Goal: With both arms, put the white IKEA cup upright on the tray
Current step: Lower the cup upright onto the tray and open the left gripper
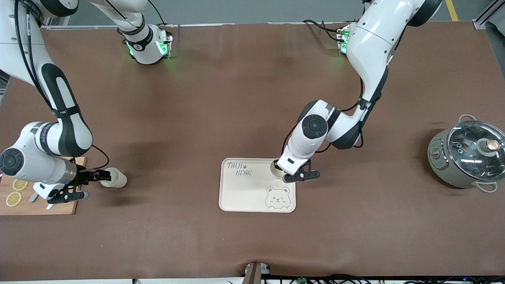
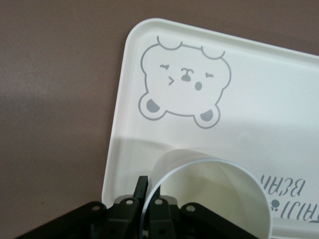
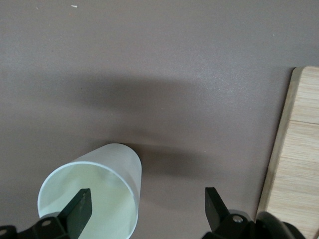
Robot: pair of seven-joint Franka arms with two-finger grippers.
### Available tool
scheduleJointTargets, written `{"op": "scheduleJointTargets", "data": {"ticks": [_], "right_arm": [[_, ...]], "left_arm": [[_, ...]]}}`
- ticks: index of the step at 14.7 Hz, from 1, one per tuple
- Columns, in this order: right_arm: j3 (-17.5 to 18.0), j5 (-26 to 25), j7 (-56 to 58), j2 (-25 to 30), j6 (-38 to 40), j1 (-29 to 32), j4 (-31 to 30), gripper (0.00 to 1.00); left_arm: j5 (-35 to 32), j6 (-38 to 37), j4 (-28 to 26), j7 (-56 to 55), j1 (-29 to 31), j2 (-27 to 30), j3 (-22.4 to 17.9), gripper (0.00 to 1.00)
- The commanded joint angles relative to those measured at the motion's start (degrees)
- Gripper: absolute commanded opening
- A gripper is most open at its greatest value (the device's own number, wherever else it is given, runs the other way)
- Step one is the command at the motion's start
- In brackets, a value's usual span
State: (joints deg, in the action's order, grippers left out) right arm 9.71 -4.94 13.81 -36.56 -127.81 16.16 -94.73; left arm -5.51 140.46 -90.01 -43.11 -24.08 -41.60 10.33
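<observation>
Left wrist view: left gripper (image 2: 148, 206) pinches a cup (image 2: 209, 194) rim over the tray (image 2: 279, 99); I'd lower level. Right gripper (image 3: 147, 211) gapes around another cup (image 3: 94, 194).

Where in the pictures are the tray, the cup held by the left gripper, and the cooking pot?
tray (image 1: 244, 193): front view, on its bare middle surface.
cup held by the left gripper (image 2: 209, 194): left wrist view, on its inner wall.
cooking pot (image 1: 444, 161): front view, on its side wall.
</observation>
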Motion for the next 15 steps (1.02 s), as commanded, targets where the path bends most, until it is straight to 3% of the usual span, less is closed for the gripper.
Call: {"op": "scheduleJointTargets", "data": {"ticks": [1, 4, 15], "right_arm": [[0.58, -0.95, 0.52, 0.26, -1.29, 0.81, -1.24, 1.00], [0.58, -0.95, 0.78, 0.96, -5.16, 0.81, -4.40, 1.00], [0.67, -0.86, 2.10, 2.55, -6.56, 1.24, -6.69, 1.00]], "left_arm": [[-2.31, -1.25, 3.08, -1.62, -0.79, -2.00, -0.58, 0.00], [-3.11, -1.25, 3.08, -1.71, -0.70, -2.70, -0.66, 0.00], [-3.89, -0.54, 3.17, -1.97, -2.02, -4.28, -2.15, 0.00]]}}
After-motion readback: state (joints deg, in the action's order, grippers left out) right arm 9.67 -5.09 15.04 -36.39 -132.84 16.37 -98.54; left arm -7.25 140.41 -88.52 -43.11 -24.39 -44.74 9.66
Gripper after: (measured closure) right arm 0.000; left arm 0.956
